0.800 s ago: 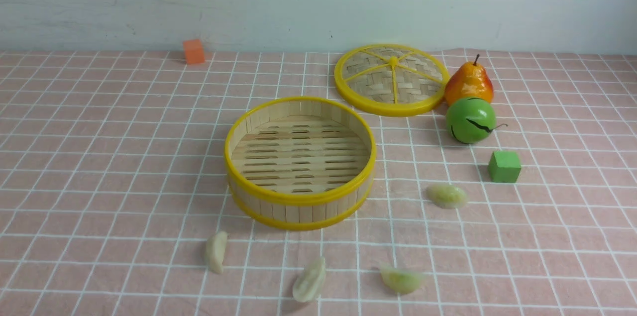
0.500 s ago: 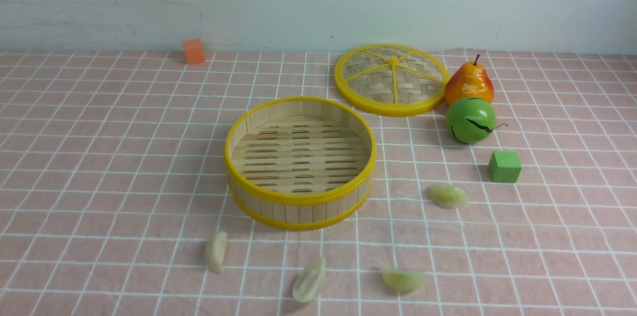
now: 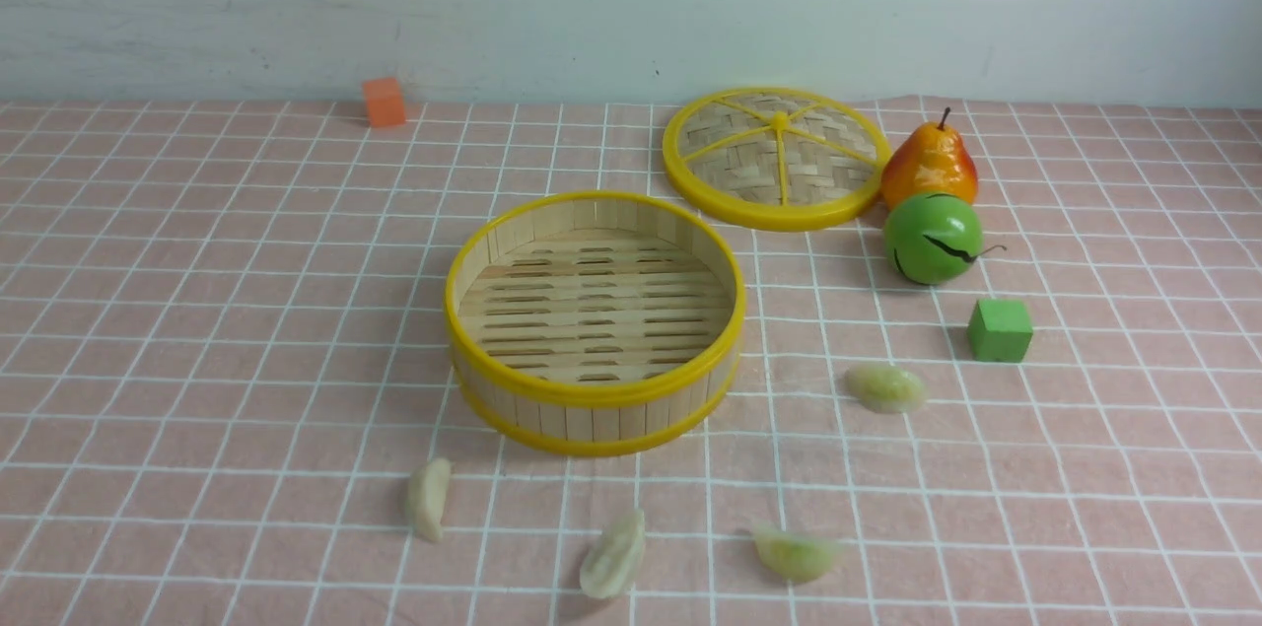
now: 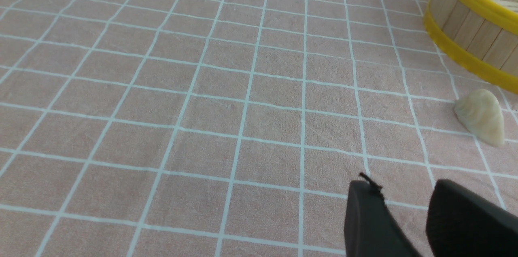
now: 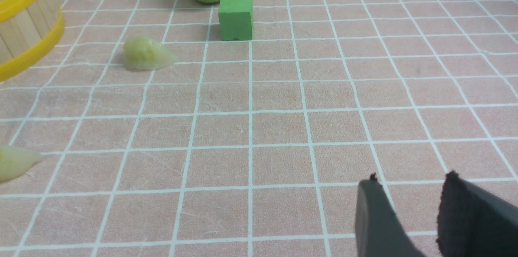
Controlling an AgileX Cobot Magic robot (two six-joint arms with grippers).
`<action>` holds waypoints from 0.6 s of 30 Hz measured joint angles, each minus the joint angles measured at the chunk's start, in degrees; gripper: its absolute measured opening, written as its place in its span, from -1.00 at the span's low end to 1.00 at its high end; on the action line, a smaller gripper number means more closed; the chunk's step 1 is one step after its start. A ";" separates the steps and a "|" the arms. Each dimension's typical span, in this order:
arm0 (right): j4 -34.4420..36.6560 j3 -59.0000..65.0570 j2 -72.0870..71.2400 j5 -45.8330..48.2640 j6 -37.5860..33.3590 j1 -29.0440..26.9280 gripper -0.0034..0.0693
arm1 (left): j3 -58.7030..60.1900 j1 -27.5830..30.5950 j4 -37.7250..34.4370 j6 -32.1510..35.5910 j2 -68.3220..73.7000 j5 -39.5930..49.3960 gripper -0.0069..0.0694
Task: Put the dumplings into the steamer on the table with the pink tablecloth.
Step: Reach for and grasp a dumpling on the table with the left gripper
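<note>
The steamer stands empty in the middle of the table's pink tablecloth. Two cream dumplings lie in front of it. Two pale green dumplings lie to its front right. Neither arm shows in the front view. My left gripper hangs open over bare cloth, a cream dumpling and the steamer wall beyond it. My right gripper is open and empty too, well apart from a green dumpling and another at the frame's edge.
The woven lid with yellow spokes lies behind the steamer to the right. Beside it are a pear, a green round fruit and a green cube. An orange cube sits at the back left by the wall.
</note>
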 joint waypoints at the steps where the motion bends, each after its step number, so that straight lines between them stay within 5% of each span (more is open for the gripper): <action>1: 0.00 0.00 0.00 0.00 0.00 0.00 -0.25 | 0.00 0.00 0.00 0.00 0.00 0.00 -0.25; 18: -0.45 0.00 0.00 0.00 0.00 0.00 -0.25 | 0.00 0.00 0.00 0.00 0.00 0.07 -0.20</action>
